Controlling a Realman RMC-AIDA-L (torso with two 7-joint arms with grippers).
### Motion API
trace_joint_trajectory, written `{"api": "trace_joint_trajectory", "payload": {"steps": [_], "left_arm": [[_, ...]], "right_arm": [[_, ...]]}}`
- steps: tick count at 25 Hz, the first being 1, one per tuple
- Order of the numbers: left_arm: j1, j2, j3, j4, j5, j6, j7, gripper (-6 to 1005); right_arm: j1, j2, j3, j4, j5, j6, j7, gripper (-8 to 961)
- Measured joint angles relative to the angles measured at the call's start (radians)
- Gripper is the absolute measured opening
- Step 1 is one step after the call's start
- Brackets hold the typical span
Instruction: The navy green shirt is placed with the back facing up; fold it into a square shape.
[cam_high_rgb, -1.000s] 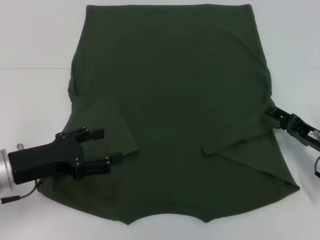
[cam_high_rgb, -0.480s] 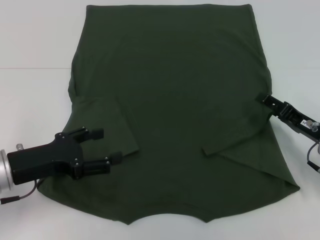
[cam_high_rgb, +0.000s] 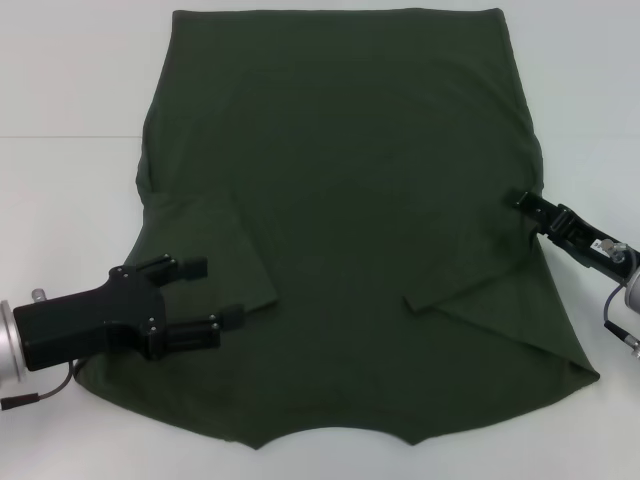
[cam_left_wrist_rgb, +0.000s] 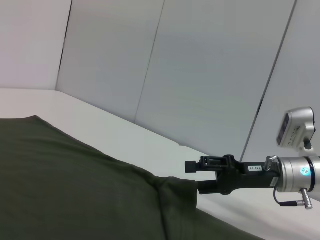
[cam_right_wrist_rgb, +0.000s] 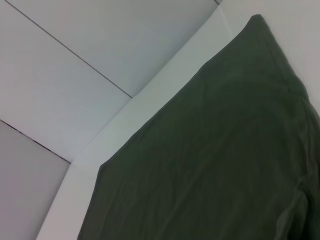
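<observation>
The navy green shirt (cam_high_rgb: 340, 200) lies spread flat on the white table, with both sleeves folded inward onto the body. My left gripper (cam_high_rgb: 210, 293) is open and empty, low over the shirt's near left part, over the folded left sleeve (cam_high_rgb: 215, 250). My right gripper (cam_high_rgb: 524, 201) is at the shirt's right edge, above the folded right sleeve (cam_high_rgb: 480, 285). In the left wrist view the right gripper (cam_left_wrist_rgb: 193, 176) has its fingers apart at the raised shirt edge (cam_left_wrist_rgb: 175, 187). The right wrist view shows only the shirt (cam_right_wrist_rgb: 215, 165), the table and the wall panels.
The white table (cam_high_rgb: 70, 200) shows on both sides of the shirt. Its far edge meets pale wall panels (cam_left_wrist_rgb: 200, 75). The shirt's hem (cam_high_rgb: 330, 12) is at the far side and its neckline (cam_high_rgb: 330, 432) is at the near edge.
My right gripper has moved up and to the left, from just off the shirt's right edge onto that edge. The left gripper and the shirt have not moved.
</observation>
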Motion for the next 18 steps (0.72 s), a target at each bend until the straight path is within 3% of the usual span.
{"api": "trace_joint_trajectory", "payload": {"steps": [18], "left_arm": [[0.005, 0.0, 0.0, 0.003, -0.005, 0.02, 0.0, 918]], "right_arm": [[-0.007, -0.001, 0.0, 0.019, -0.001, 0.055, 0.011, 798]]}}
